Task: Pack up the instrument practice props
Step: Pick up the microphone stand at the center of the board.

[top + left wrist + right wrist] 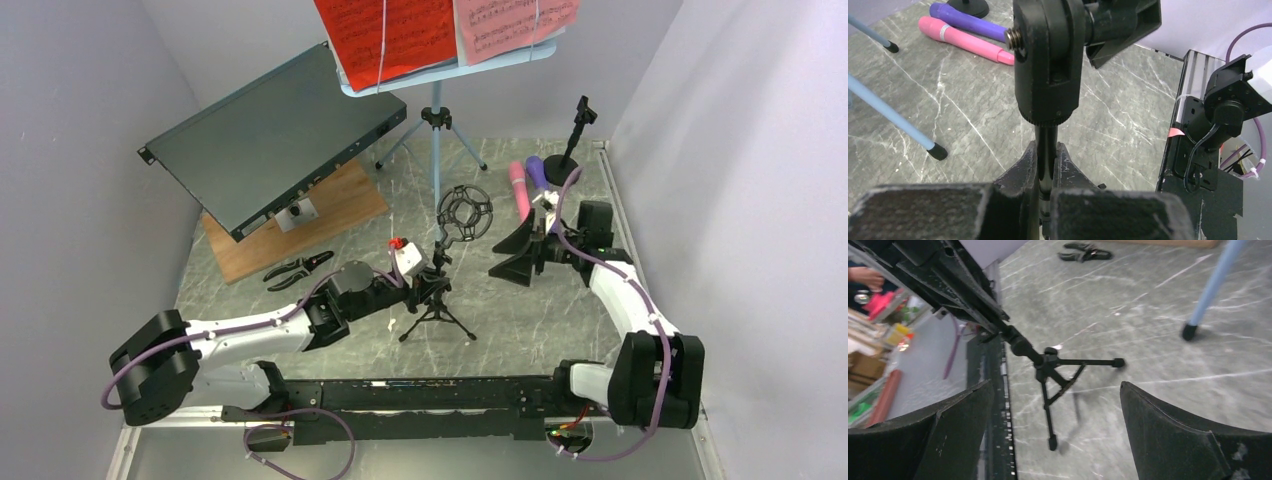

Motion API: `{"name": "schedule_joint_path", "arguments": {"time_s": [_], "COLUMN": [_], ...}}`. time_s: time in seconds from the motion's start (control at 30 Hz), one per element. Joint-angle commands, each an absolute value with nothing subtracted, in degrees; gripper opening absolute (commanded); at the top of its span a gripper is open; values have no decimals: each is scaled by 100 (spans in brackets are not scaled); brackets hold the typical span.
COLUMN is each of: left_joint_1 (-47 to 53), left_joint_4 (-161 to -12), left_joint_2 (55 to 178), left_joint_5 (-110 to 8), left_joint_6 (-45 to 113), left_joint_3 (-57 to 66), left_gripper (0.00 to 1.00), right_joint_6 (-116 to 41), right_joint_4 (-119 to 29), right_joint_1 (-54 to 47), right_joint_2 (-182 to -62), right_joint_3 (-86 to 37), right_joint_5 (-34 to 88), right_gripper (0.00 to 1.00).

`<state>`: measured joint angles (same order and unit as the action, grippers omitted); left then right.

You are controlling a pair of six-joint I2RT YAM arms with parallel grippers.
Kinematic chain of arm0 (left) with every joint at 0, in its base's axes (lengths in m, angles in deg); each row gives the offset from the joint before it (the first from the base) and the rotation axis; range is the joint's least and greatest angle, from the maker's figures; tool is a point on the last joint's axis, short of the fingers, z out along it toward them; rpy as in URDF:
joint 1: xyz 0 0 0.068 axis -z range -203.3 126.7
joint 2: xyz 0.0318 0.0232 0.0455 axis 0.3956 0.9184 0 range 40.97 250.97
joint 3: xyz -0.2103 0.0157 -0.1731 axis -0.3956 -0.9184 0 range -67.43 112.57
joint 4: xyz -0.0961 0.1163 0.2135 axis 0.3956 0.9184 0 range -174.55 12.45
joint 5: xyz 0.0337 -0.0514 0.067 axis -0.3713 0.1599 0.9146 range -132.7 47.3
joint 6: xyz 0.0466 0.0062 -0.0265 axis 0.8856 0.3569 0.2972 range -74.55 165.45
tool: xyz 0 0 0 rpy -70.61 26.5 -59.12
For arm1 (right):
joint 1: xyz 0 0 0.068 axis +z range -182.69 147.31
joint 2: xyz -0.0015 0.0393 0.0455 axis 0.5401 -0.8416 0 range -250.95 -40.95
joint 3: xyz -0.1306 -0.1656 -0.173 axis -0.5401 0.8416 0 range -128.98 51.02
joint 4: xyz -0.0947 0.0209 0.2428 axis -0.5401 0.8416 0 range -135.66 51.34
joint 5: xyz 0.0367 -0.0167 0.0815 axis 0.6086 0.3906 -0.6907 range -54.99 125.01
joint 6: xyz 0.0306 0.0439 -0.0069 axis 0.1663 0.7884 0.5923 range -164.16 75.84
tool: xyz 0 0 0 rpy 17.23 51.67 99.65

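A small black tripod mic support point(440, 300) with a round shock mount point(464, 214) stands mid-table. My left gripper point(432, 276) is shut on its thin stem point(1047, 145), a finger pressed on each side; the support's swivel head point(1048, 60) looms just above. My right gripper point(520, 256) hangs open to its right, empty, and the tripod legs point(1058, 375) show between its fingers point(1055, 387). A pink microphone point(520, 188) and a purple one point(537, 170) lie by a second, round-based support point(572, 150). The light-blue music rack point(435, 120) at the back holds red point(385, 35) and pink point(515, 25) pages.
A large dark metal box point(270, 135) leans on a wooden board point(300, 225) at the back left, with black pliers point(298, 268) in front of it. Two blue rack legs point(893, 117) reach toward the tripod. Grey walls close in on both sides.
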<state>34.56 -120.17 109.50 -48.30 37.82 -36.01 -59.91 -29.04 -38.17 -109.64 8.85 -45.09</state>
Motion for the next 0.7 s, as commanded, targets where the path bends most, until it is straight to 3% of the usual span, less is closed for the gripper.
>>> {"name": "schedule_joint_path", "arguments": {"time_s": [0.0,0.2,0.67], "left_joint_1": [3489,3474,2778], "left_joint_4": [-12220,-12198,-12937], "left_joint_2": [11013,11356,11812], "left_joint_5": [-4851,-5239,-6570], "left_joint_6": [4204,4881,4257], "left_joint_3": [-3060,-2532,-2202], "left_gripper": [0,0,0], "right_joint_6": [-4219,-2593,-2851], "right_joint_4": [-4603,-5787,-5384], "right_joint_1": [-3223,-2685,-2426], "right_joint_2": [-11085,-11424,-11617], "right_joint_3": [1134,1281,1079], "right_joint_5": [-4574,-4542,-4621], "right_gripper": [99,99,87]}}
